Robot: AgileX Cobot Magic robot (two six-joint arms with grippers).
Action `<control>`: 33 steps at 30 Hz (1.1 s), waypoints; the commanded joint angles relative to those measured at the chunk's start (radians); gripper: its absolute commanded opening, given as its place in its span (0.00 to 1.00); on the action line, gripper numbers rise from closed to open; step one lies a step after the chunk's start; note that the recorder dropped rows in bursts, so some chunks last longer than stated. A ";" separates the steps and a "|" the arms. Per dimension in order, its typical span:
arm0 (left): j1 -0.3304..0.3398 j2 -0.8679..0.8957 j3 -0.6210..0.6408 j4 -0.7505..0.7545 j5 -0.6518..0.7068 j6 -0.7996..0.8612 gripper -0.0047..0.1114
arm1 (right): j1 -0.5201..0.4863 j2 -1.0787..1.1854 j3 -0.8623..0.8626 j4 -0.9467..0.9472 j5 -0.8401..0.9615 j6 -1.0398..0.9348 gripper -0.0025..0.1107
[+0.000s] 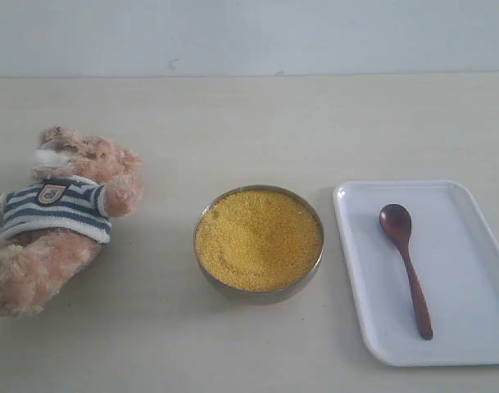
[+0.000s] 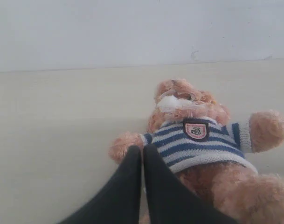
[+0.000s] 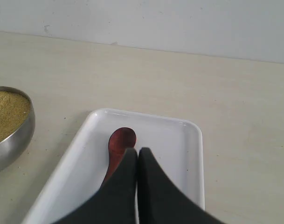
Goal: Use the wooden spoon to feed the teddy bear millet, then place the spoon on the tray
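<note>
The teddy bear [image 1: 56, 217] lies on its back at the table's left, striped shirt and badge facing up. Yellow millet [image 1: 258, 238] fills the metal bowl [image 1: 257, 292] at the centre. On the white tray [image 1: 470, 327] at the right rests the wooden spoon [image 1: 405, 264], bowl end toward the far side. Neither arm shows in the exterior view. In the left wrist view my left gripper [image 2: 142, 150] is shut and empty, its tips in front of the bear [image 2: 202, 140]. My right gripper [image 3: 137, 152] is shut and empty above the tray [image 3: 179, 144], hiding the handle of the spoon [image 3: 121, 142].
The table is a pale wood-look surface meeting a white wall at the back. The bowl's rim [image 3: 20, 135] shows beside the tray in the right wrist view.
</note>
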 commanded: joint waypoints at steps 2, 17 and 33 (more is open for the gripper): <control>-0.001 -0.003 -0.002 -0.005 -0.008 -0.006 0.07 | -0.001 -0.005 0.000 -0.002 -0.009 0.000 0.02; -0.001 -0.003 -0.002 -0.005 -0.038 -0.006 0.07 | -0.001 -0.005 0.000 -0.002 -0.009 0.000 0.02; -0.001 -0.003 -0.002 -0.374 -1.188 -0.505 0.07 | -0.001 -0.005 0.000 -0.002 -0.009 0.000 0.02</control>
